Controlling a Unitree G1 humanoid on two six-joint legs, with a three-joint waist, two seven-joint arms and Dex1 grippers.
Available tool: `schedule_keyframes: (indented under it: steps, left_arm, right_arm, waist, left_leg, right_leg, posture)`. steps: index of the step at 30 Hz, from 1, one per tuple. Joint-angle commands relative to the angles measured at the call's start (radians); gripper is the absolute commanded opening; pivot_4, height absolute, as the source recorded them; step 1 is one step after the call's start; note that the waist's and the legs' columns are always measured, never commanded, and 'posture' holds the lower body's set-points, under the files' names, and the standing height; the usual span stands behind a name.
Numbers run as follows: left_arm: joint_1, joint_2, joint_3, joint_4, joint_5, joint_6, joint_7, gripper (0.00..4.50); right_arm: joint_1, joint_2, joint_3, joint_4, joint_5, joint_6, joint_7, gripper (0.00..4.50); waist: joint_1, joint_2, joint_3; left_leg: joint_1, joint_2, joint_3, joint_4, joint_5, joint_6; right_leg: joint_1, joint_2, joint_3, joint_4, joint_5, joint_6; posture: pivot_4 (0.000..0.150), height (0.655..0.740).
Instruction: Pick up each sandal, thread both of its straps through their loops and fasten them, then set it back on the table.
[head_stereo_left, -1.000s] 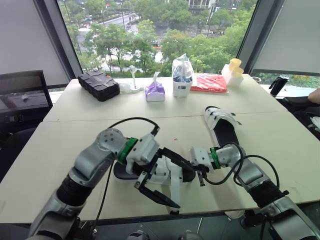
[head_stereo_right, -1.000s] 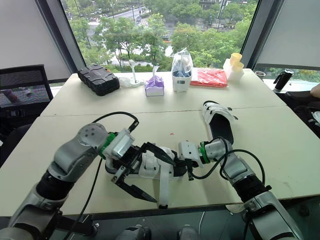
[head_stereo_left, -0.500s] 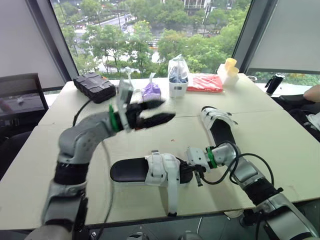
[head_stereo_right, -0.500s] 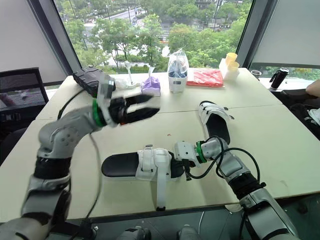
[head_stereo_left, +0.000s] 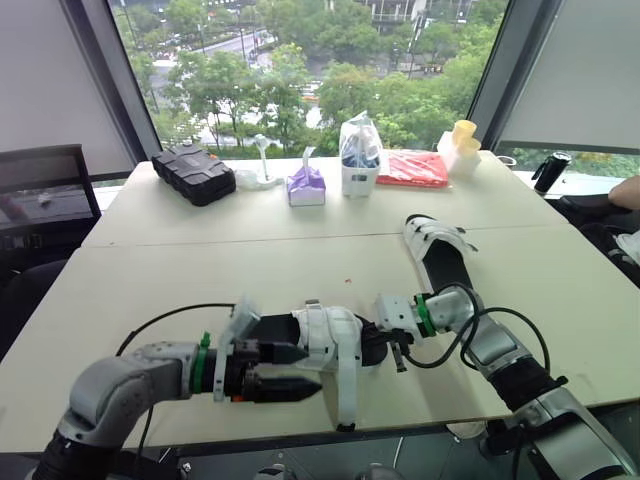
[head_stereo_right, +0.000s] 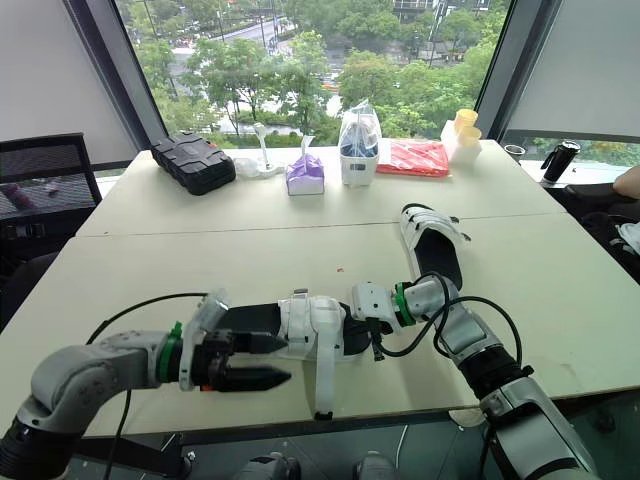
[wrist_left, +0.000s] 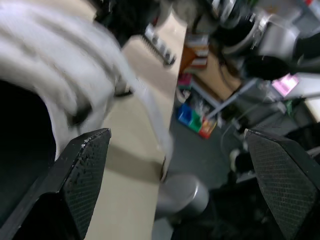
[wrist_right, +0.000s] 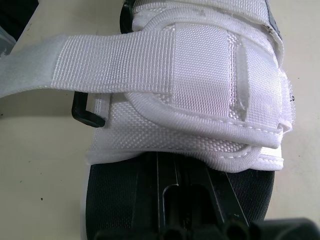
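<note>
Crosswise near the front edge of the pale surface (head_stereo_left: 150, 270): black-soled sandal with white woven straps (head_stereo_left: 325, 335), long axis left-right. At its left heel end, left hand (head_stereo_left: 308, 369), spread wide. At right end, right hand (head_stereo_left: 399, 355), grip unreadable.

Both head eyes look forward and down from behind the arms, sharing the near sandal (head_stereo_left: 328, 338) lying between the left gripper (head_stereo_left: 287, 370) and the right gripper (head_stereo_left: 387, 338). The right wrist camera sits very close over its white straps (wrist_right: 200, 65), just ahead of that pincer. The left wrist camera, looking out between its wide-spread fingers (wrist_left: 85, 170), seems through blur to face the same straps.
</note>
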Motion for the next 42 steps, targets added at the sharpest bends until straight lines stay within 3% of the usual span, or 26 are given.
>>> schedule_keyframes:
  steps: [1, 12, 20, 23, 30, 38, 42]
  left_arm:
    - [-0.001, 0.003, -0.058, 0.002, 0.064, -0.068, -0.025, 4.44]
    - [-0.047, -0.122, -0.205, 0.115, 0.194, -0.156, -0.017, 4.44]
    - [-0.056, -0.231, -0.208, 0.096, 0.150, -0.105, 0.039, 4.44]
    - [-0.052, -0.256, -0.200, 0.085, 0.143, -0.089, 0.058, 3.62]
    - [-0.048, -0.266, -0.193, 0.081, 0.127, -0.071, 0.075, 0.05]
    - [-0.069, -0.204, -0.146, 0.051, 0.053, -0.011, 0.045, 0.05]
    - [-0.160, -0.157, -0.053, 0.075, -0.054, 0.050, -0.012, 0.05]
  right_arm:
    - [0.037, -0.011, 0.045, 0.059, -0.077, 0.035, -0.004, 0.00]
    - [0.066, -0.032, 0.036, 0.007, -0.069, 0.064, -0.002, 0.00]
    - [0.089, -0.044, 0.031, -0.028, -0.068, 0.087, -0.003, 0.00]
    - [0.090, -0.045, 0.030, -0.035, -0.067, 0.094, -0.004, 0.00]
    - [0.089, -0.048, 0.030, -0.039, -0.069, 0.097, -0.003, 0.00]
    - [0.106, -0.057, 0.025, -0.055, -0.065, 0.096, -0.004, 0.00]
    - [0.141, -0.075, 0.006, -0.103, -0.049, 0.116, -0.009, 0.00]
  waist:
    - [0.001, 0.000, 0.000]
    - [0.000, 0.001, 0.000]
    - [0.003, 0.002, -0.001]
    - [0.003, 0.002, -0.001]
    - [0.003, 0.002, -0.001]
    - [0.003, 0.002, -0.001]
    - [0.013, 0.002, 0.000]
  left_leg:
    - [0.000, 0.000, 0.000, 0.000, 0.000, 0.000]
    - [-0.002, 0.001, 0.000, -0.002, -0.001, 0.001]
    - [-0.002, 0.001, 0.000, -0.003, -0.001, 0.002]
    - [-0.003, 0.001, 0.000, -0.003, -0.002, 0.002]
    - [-0.003, 0.001, 0.000, -0.004, -0.002, 0.003]
    - [-0.003, 0.001, 0.000, -0.005, -0.002, 0.003]
    - [-0.004, 0.001, 0.000, -0.005, -0.002, 0.003]
  right_leg:
    - [0.000, 0.000, 0.000, 0.000, 0.000, 0.000]
    - [-0.002, 0.000, 0.000, -0.002, 0.000, 0.000]
    - [0.000, 0.000, -0.001, -0.008, 0.000, 0.000]
    - [0.000, 0.000, -0.001, -0.009, 0.000, 0.000]
    - [0.000, 0.000, -0.002, -0.010, 0.000, 0.000]
    - [0.000, 0.000, -0.002, -0.010, 0.000, 0.000]
    - [-0.001, 0.000, -0.003, -0.011, 0.000, 0.000]
  posture:
    - [0.150, 0.7400]
    - [0.150, 0.7400]
    - [0.150, 0.7400]
    - [0.150, 0.7400]
    - [0.150, 0.7400]
    - [0.150, 0.7400]
    - [0.150, 0.7400]
